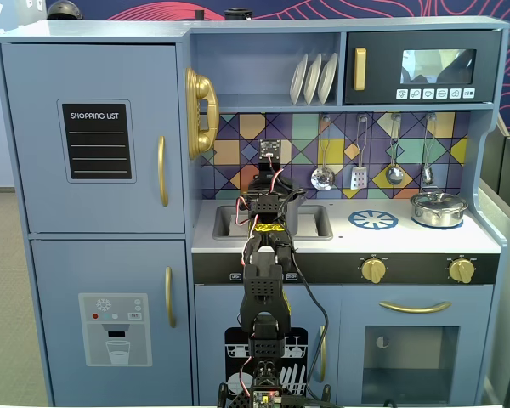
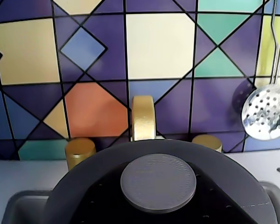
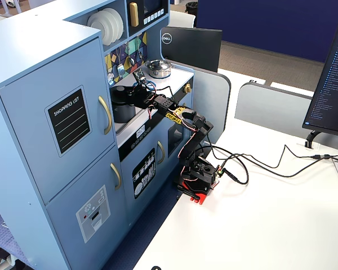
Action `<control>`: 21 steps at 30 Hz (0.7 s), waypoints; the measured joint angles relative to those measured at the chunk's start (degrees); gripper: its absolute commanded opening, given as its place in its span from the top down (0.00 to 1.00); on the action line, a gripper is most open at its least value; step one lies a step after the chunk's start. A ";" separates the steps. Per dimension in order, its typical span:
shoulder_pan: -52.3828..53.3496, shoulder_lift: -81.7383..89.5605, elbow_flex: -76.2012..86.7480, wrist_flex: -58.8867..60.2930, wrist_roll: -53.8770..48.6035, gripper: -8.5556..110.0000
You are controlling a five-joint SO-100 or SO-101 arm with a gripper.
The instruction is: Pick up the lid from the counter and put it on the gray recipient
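Lid [image 2: 158, 189] sits on the pot [image 3: 123, 108] in the sink [image 1: 319, 223], seen close in the wrist view. Gripper [image 1: 268, 194] hovers above; grip state unclear. Fridge label [image 1: 96, 141] reads "SHOPPING LIST"; monitor [image 3: 191, 48] reads "DELL".

So the arm [image 3: 194, 143] sits clamped at the left edge of the white tabletop [image 3: 270, 219], reaching left and up into the blue toy kitchen [image 3: 50, 112]. Its gripper [image 3: 125, 92] is over the sink area, right at the lid [image 3: 120, 90] sitting on top of the gray recipient [image 3: 123, 108]; can't tell how the jaws stand from here. Farther back on the kitchen counter there's a shiny silver pot [image 3: 158, 68]. A Dell monitor [image 3: 191, 48] stands behind, with another screen [image 3: 333, 90] at the far right.
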State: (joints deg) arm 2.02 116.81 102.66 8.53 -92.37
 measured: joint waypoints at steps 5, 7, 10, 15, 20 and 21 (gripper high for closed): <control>0.00 0.00 2.02 0.00 0.00 0.93; 0.00 0.00 2.46 0.00 0.00 0.93; 0.09 0.00 2.90 -0.35 -0.09 0.93; 0.09 0.00 3.69 -1.58 -0.53 0.93; 0.26 0.00 4.57 -1.85 -3.25 0.72; 0.44 0.18 4.57 -1.14 -3.96 0.71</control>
State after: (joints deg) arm 2.46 116.98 107.23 7.38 -96.33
